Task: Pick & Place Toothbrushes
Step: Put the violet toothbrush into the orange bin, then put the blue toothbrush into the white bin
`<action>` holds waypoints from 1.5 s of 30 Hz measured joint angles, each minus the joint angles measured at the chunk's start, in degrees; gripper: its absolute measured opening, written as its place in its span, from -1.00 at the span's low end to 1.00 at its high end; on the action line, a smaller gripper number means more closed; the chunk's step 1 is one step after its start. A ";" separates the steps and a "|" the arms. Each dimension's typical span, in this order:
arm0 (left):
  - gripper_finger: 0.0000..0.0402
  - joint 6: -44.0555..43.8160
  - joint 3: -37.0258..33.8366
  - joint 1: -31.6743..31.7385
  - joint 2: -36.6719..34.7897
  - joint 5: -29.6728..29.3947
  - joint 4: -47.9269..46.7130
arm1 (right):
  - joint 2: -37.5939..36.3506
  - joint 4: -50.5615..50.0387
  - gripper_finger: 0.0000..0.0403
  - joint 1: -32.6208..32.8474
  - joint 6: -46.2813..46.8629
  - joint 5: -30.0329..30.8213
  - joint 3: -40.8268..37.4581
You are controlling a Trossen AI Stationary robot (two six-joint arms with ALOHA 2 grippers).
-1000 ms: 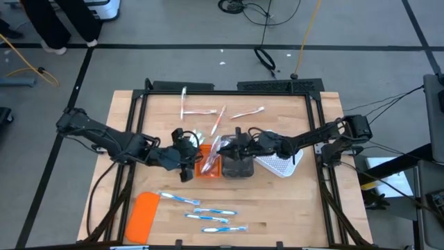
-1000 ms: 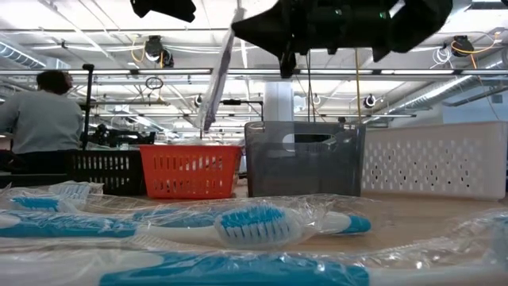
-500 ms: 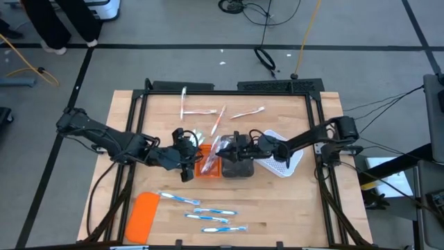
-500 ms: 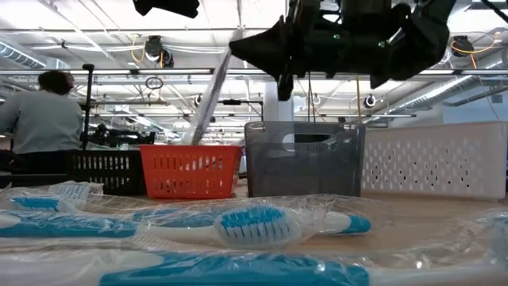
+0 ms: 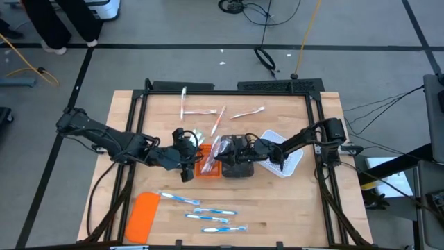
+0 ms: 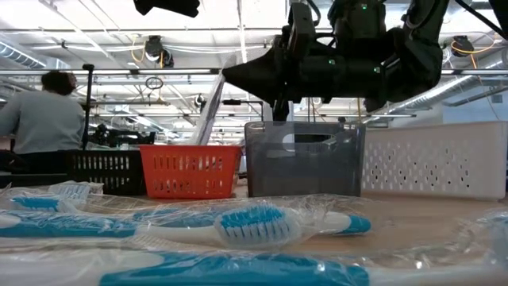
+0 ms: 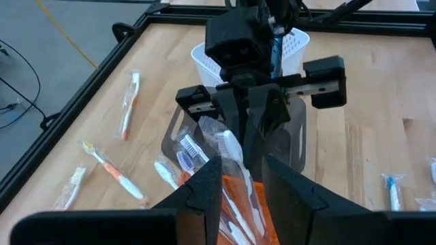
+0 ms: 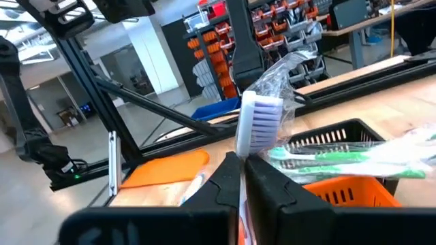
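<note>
Plastic-wrapped toothbrush (image 8: 257, 126) is pinched tight in your right gripper (image 8: 238, 178), above the orange tray (image 5: 207, 165). Your left gripper (image 7: 238, 197) waits beside that tray, fingers half apart, empty.

A slatted orange plastic tray (image 6: 190, 171) sits beside a smoky grey translucent tray (image 6: 304, 159) and a white perforated tray (image 6: 435, 159). Wrapped toothbrushes in front (image 6: 262, 225) — blue and white; flat plastic slab (image 5: 142, 217) — plain orange.
</note>
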 joint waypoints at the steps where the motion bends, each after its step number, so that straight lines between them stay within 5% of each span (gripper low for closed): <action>1: -0.47 0.00 0.00 0.00 0.00 0.00 0.00 | 0.09 -0.03 -0.96 0.00 -0.03 0.01 0.00; 23: -0.47 -0.07 0.00 0.00 0.00 0.00 0.03 | -0.64 -7.99 -0.05 -0.40 -6.07 -0.19 -0.01; 40: -0.47 -0.44 0.00 0.00 0.00 0.20 -0.07 | -7.66 -14.31 -0.14 -6.41 -11.64 -0.07 -0.01; 45: -0.47 0.01 0.00 -0.03 0.57 7.20 -2.15 | -11.73 -17.02 -0.15 -3.68 -11.82 -5.02 0.01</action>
